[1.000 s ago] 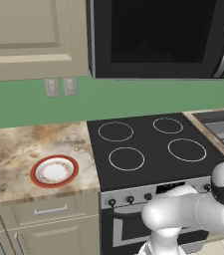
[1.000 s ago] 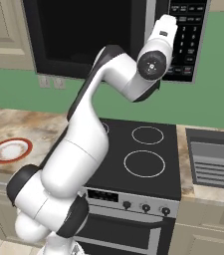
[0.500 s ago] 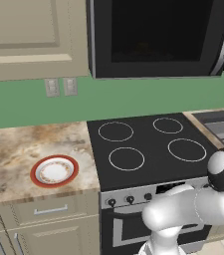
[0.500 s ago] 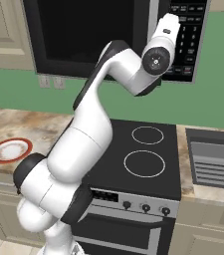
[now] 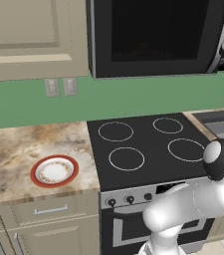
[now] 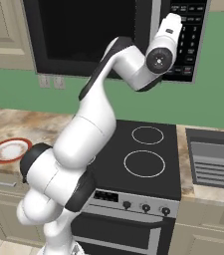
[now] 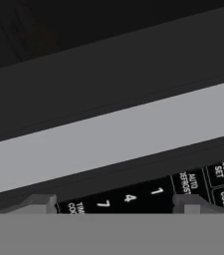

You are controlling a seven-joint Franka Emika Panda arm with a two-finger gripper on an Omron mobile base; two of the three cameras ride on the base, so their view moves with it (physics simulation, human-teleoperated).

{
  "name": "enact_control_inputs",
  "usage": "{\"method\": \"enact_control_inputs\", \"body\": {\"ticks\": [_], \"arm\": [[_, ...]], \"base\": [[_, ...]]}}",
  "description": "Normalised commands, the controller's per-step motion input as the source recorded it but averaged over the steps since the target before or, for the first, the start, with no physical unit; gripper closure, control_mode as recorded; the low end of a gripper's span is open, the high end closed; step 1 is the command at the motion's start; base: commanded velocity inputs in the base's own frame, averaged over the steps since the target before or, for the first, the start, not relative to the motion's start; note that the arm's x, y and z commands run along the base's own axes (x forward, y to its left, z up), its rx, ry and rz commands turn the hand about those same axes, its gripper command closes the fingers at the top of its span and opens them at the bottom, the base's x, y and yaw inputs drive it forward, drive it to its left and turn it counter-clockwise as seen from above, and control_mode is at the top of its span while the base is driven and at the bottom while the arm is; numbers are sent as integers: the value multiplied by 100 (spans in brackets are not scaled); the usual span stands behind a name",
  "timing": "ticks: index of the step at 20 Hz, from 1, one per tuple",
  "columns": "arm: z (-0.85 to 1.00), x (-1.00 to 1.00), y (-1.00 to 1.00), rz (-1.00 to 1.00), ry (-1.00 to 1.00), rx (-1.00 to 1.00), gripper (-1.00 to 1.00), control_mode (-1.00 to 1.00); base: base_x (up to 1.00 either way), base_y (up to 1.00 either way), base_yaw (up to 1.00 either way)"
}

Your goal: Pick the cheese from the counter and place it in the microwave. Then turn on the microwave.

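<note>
Gripper (image 7: 113, 203) (spread) at glossy black microwave (image 7: 108, 60)

1. The microwave (image 5: 158, 37) runs off the top edge in the left base view.
2. Its button panel (image 6: 185, 35) is partly covered by the arm in the right base view.
3. In the hand view, the panel's labels (image 7: 203, 182) sit cut off at lower right.

Arm raised high from the base, elbow bent, forearm reaching up and forward. Wrist sits at the top of the reach, hand pointing away from the base. Gripper (image 7: 113, 205) close to the surface ahead of it, jaws spread wide. Both fingertips (image 7: 40, 203) visible, nothing between them. Hand view is rolled.
</note>
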Motion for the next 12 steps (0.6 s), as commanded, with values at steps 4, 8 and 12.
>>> {"method": "enact_control_inputs", "body": {"ticks": [4, 8, 12], "arm": [[0, 51, 35, 1, -5, 4, -100, -100], [0, 51, 35, 0, -3, 3, -100, -100], [0, 52, 36, 1, -1, 3, -100, -100]], "base": [[0, 0, 0], [0, 0, 0], [0, 0, 0]]}}
